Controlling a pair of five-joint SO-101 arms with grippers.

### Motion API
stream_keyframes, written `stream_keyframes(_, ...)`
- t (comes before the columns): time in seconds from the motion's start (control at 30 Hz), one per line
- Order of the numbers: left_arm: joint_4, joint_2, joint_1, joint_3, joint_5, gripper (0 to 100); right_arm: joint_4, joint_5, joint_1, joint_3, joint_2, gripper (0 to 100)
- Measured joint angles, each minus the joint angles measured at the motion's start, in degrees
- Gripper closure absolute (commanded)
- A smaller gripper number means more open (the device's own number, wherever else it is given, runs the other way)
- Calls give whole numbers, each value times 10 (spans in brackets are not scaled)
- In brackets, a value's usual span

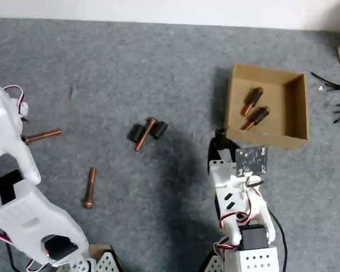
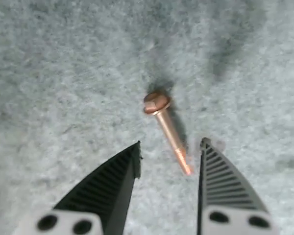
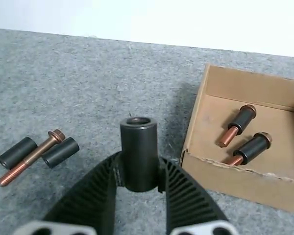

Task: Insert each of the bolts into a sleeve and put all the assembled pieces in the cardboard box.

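grey mat (image 1: 130,68): covers the table under the cardboard box (image 1: 266,139) and everything else.
left arm (image 1: 17,192): white, at the side of the mat farthest from the box in the high view.
right arm (image 1: 241,209): white, just in front of the box's near wall.
cardboard box (image 3: 235,176): open-topped, with two finished parts lying inside.
left gripper (image 2: 170,143): part open and gripping nothing, well apart from the box.
right gripper (image 3: 139,170): clamped on the held sleeve (image 3: 138,152), just beside the box's near left corner.
held sleeve (image 1: 220,136): black, upright, its open bore facing up, just outside the box.
assembled pieces (image 1: 252,101) (image 1: 256,118): copper bolts in black sleeves, side by side on the box floor, seen also from the right wrist (image 3: 239,125) (image 3: 250,148).
loose sleeves (image 1: 136,133) (image 1: 160,130): lying on the mat left of the box, beyond the held sleeve.
middle bolt (image 1: 146,134): lies between the two loose sleeves.
lone bolt (image 1: 89,187): farther from the box than the loose sleeves.
far bolt (image 2: 166,129): farthest from the box, its threaded tip between the left gripper's fingers, near one of them.
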Motion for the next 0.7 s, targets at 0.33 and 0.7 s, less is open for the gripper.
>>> stream_keyframes(0.33, -183, 0, 0, 167, 0, 815, 0, 0, 0, 0, 0, 988)
stream_keyframes(0.7, -273, -2, 0, 227, 0, 816, 0, 0, 0, 0, 0, 988)
